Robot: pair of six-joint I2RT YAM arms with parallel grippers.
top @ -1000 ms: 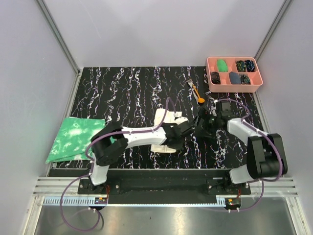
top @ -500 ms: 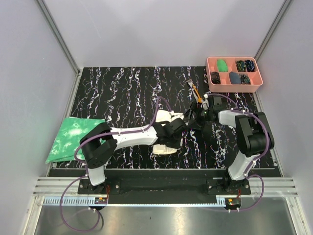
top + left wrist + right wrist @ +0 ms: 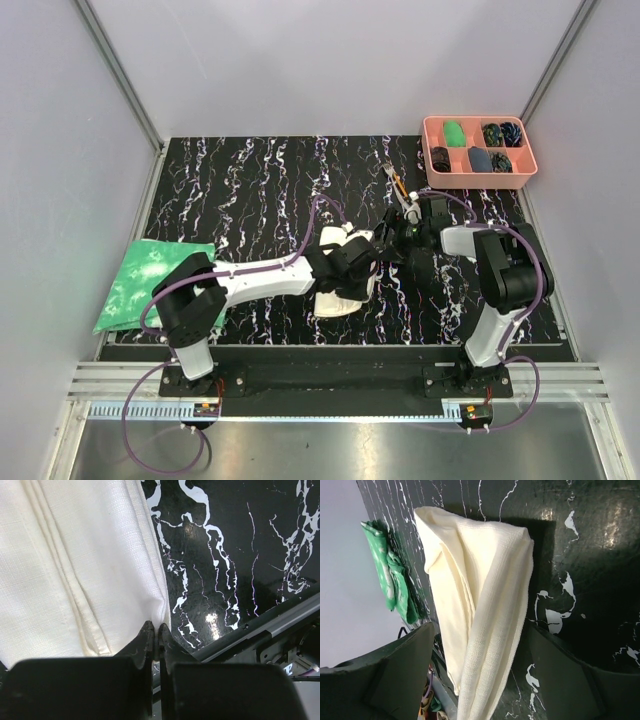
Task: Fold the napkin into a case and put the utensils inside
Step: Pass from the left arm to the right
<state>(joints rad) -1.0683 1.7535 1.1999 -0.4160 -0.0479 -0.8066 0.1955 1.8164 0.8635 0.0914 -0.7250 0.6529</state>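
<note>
The cream-white napkin (image 3: 336,298) lies folded in layers at the mat's near middle, partly under my left wrist. My left gripper (image 3: 156,631) (image 3: 352,272) is shut on the napkin's (image 3: 85,565) edge, and a sliver of cloth shows between the tips. My right gripper (image 3: 480,630) (image 3: 392,243) is open at the napkin's (image 3: 485,580) right end, with one finger on each side of the raised fold and apart from it. The utensils (image 3: 400,187), a fork and an orange spoon, lie just beyond the right wrist.
A green-and-white mottled cloth (image 3: 150,280) (image 3: 390,580) lies at the mat's left edge. A pink compartment tray (image 3: 430,150) with dark and green pieces stands at the back right. The metal rail runs along the near edge of the mat (image 3: 250,190).
My right gripper has swung left from the right side to the napkin's end, its jaws a little narrower. My left arm has shifted slightly with the napkin still pinched.
</note>
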